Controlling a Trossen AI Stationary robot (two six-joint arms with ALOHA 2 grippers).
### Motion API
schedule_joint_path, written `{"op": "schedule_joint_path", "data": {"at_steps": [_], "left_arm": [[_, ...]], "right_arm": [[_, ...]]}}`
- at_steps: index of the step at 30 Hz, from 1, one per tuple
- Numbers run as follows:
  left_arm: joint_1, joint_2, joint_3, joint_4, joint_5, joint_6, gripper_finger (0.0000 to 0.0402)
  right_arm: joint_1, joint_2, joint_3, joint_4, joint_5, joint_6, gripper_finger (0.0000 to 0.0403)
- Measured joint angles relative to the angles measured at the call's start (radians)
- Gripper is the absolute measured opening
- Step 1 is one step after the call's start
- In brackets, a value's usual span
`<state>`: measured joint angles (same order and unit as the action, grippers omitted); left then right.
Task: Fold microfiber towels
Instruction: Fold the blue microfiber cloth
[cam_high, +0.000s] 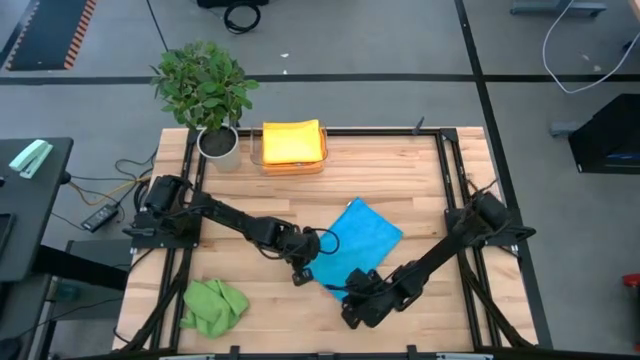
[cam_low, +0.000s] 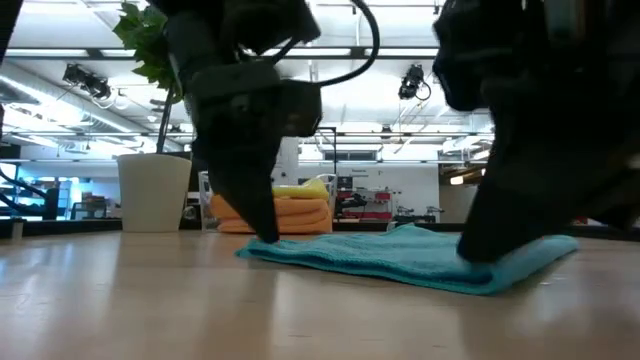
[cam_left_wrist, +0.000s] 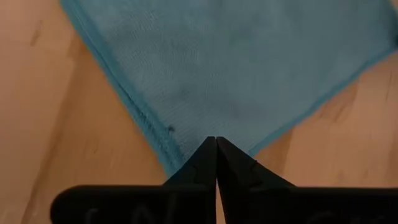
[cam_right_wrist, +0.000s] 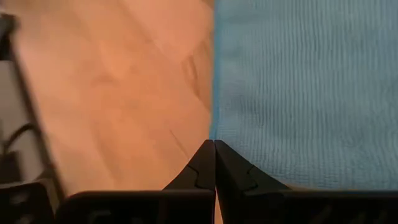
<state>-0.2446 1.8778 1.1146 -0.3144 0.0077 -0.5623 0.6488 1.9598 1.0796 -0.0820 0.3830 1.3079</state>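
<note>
Green towel (cam_high: 213, 305) lies crumpled at your near-left corner. Left gripper (cam_high: 301, 272), jaws pressed together, is over the blue towel's (cam_high: 355, 243) near-left corner at table centre. Right gripper (cam_high: 352, 290) is likewise over its near corner. Bare wood surrounds; yellow and orange towels (cam_high: 291, 142) are stacked far.

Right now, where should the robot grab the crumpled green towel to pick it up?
Probably at a raised fold on top of the green towel, coming straight down. It lies bunched up, so no flat corner shows. The left gripper is nearer, but it is over the blue towel.
</note>
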Motion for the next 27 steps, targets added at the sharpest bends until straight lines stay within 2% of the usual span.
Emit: {"op": "schedule_joint_path", "data": {"at_steps": [4,8,13,17,23,27], "left_arm": [[0.001,-0.002,-0.06,0.038,0.021,0.076,0.0005],[-0.004,-0.007,-0.097,0.058,0.041,0.087,0.0013],[-0.059,-0.001,-0.105,0.137,0.206,0.063,0.0006],[-0.133,0.005,-0.085,0.265,0.327,0.048,0.0014],[-0.217,-0.025,0.004,0.267,0.362,0.303,0.0026],[-0.247,-0.08,0.084,0.08,0.336,0.573,0.0008]], "right_arm": [[0.009,0.078,0.088,-0.09,-0.003,0.086,0.0005],[0.033,0.102,0.114,-0.093,-0.014,0.155,0.0005],[0.078,0.044,0.105,-0.149,-0.073,0.21,0.0005],[0.113,-0.05,0.106,-0.164,-0.08,0.135,0.0005],[0.176,-0.155,0.106,-0.158,-0.029,0.098,0.0005],[0.225,-0.158,0.106,-0.121,-0.01,0.075,0.0005]]}}
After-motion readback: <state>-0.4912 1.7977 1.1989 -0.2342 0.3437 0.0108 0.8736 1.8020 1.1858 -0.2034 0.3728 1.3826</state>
